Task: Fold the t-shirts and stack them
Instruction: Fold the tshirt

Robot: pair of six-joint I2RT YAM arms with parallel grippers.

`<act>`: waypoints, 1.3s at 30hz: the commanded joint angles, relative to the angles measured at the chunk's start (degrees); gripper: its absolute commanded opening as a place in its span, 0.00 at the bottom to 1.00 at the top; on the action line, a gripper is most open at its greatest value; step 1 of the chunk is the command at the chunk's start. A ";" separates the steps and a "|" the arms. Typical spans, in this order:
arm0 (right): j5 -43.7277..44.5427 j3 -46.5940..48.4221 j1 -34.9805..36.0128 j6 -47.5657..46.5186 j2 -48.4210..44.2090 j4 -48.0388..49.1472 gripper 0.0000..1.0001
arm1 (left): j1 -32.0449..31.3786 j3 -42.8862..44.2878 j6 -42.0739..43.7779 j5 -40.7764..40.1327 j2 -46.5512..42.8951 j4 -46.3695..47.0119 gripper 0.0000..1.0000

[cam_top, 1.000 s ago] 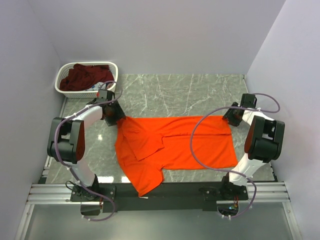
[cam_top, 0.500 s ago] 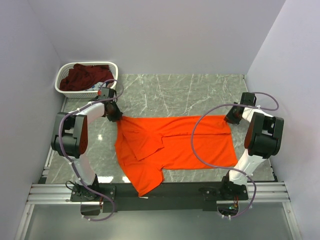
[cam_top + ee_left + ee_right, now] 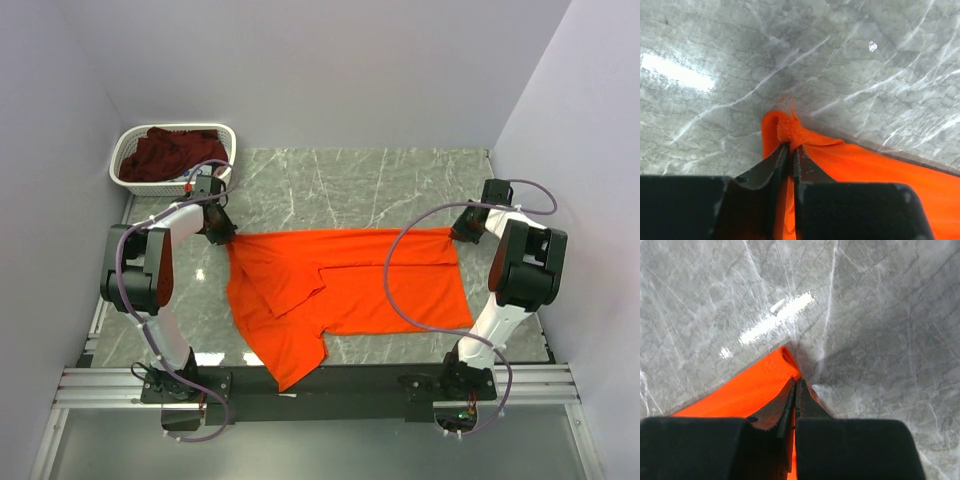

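The orange t-shirt (image 3: 350, 290) lies spread across the marble table, one sleeve folded over its middle and its near left part hanging at the front edge. My left gripper (image 3: 224, 236) is shut on the shirt's far left corner; in the left wrist view the jaws (image 3: 790, 146) pinch a bunched hem of the orange t-shirt (image 3: 865, 167). My right gripper (image 3: 462, 232) is shut on the far right corner, and the right wrist view shows the orange t-shirt (image 3: 752, 387) clamped at the fingertips of the right gripper (image 3: 795, 381). The maroon t-shirt (image 3: 165, 155) sits crumpled in the basket.
A white lattice basket (image 3: 176, 130) stands at the table's far left corner, just behind the left arm. Grey walls close in on three sides. A metal rail (image 3: 320, 385) runs along the near edge by the arm bases.
Both grippers closed onto the shirt's far corners. Both wrists shifted slightly toward the back wall, drawing the far edge of the shirt tauter.
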 commanded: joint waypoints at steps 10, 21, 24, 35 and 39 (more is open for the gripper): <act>-0.72 5.04 -0.01 0.76 1.02 0.58 0.31 | 1.19 5.10 1.25 -0.77 0.13 0.46 0.53; -1.33 -4.10 1.48 5.59 -14.53 0.14 0.45 | 0.49 2.56 -2.17 -6.39 -15.95 -7.54 0.83; -5.81 -8.31 2.01 7.17 -17.70 2.16 0.42 | -2.14 0.10 -2.97 -4.48 -19.91 -6.59 0.75; -8.55 -17.38 3.24 11.48 -16.13 7.70 0.35 | -9.01 -7.37 -7.36 2.13 -11.85 4.59 0.49; -5.21 -17.90 2.80 11.13 -14.37 7.00 0.34 | -8.48 -8.86 -9.20 0.02 -8.49 4.15 0.41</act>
